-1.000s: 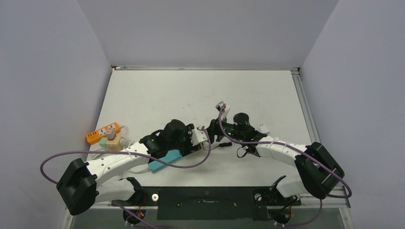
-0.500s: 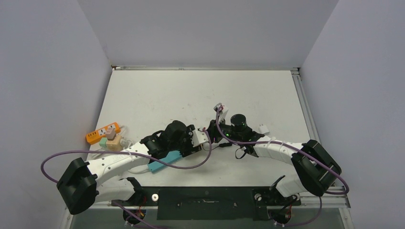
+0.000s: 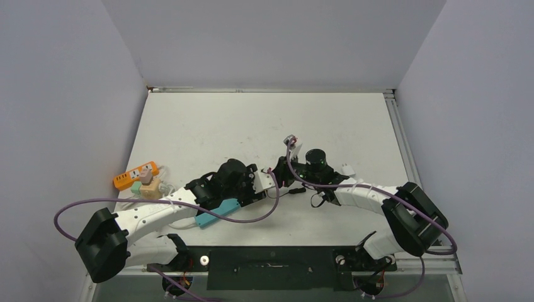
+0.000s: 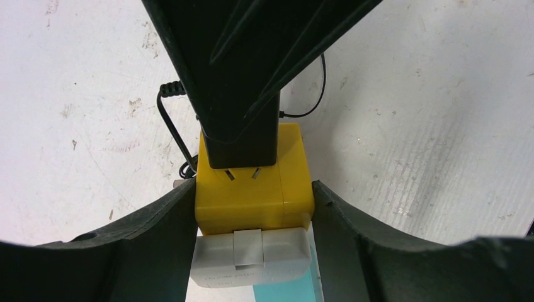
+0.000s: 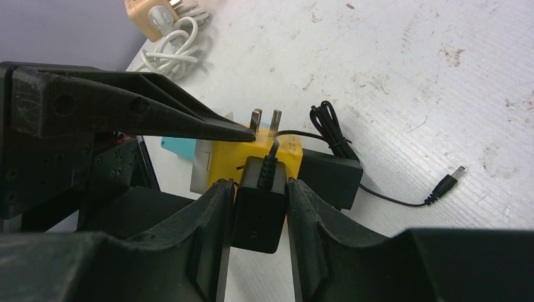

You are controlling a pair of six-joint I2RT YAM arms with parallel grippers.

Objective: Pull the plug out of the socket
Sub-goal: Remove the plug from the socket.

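A yellow cube socket (image 4: 252, 195) sits between my left gripper's (image 4: 253, 207) fingers, which are shut on its sides. A black plug (image 4: 240, 141) is in its face, with its two prongs (image 4: 242, 173) hidden. In the right wrist view my right gripper (image 5: 259, 192) is shut on that black plug (image 5: 258, 211), against the yellow socket (image 5: 289, 154). In the top view both grippers meet at the table's middle, left (image 3: 263, 182) and right (image 3: 283, 178).
A white block (image 4: 252, 258) and a teal strip (image 3: 216, 212) lie under the socket. A second black adapter (image 5: 332, 179) with a thin cable and barrel jack (image 5: 448, 181) lies beside it. An orange power strip (image 3: 135, 174) and beige plug (image 3: 150, 187) are at the left edge.
My right gripper has shifted slightly to the left with the plug. The left arm has stayed where it was.
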